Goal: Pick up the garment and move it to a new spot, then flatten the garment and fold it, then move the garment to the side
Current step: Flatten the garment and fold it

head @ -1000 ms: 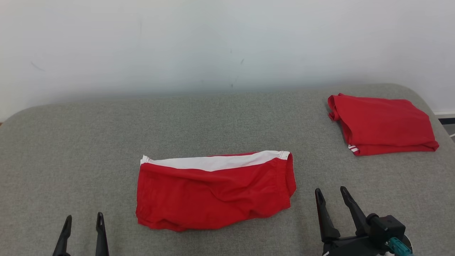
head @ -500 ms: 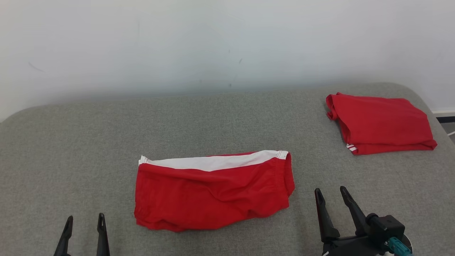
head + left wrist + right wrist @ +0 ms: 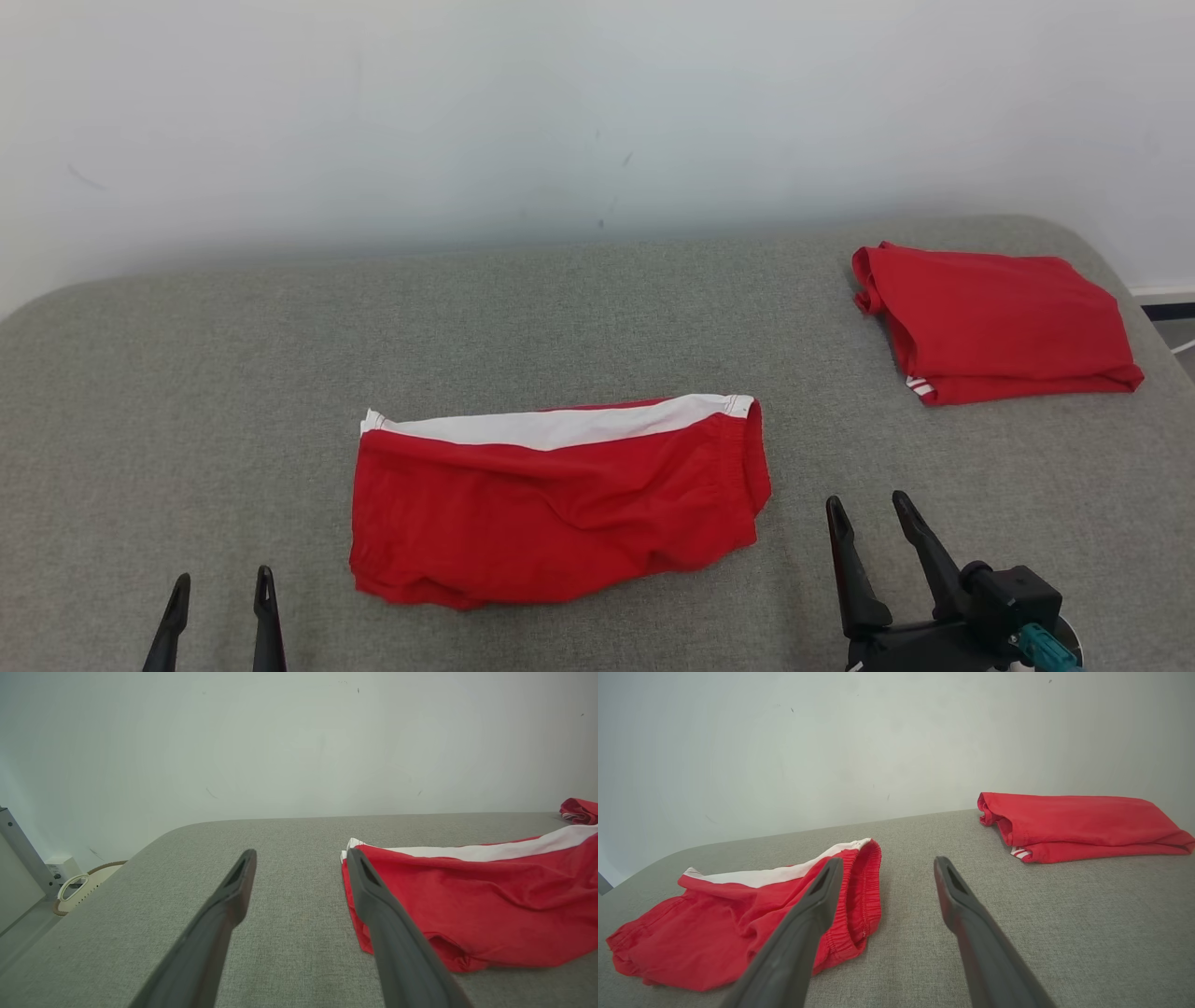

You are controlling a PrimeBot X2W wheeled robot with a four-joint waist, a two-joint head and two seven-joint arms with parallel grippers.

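Left tool (image 3: pixel 220 591) – right tool (image 3: pixel 868 509) – jaws apart.

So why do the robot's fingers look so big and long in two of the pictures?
Left wrist view: the wide lens sits close behind the left gripper, so it looks stretched. Right wrist view: same for the right gripper. Head view: the camera is farther off, so both look small.

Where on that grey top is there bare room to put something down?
Bare: the whole left of the top, beside the shorts; the strip between shorts and wall; the gap between shorts and folded garment. Crowded: the far right corner.
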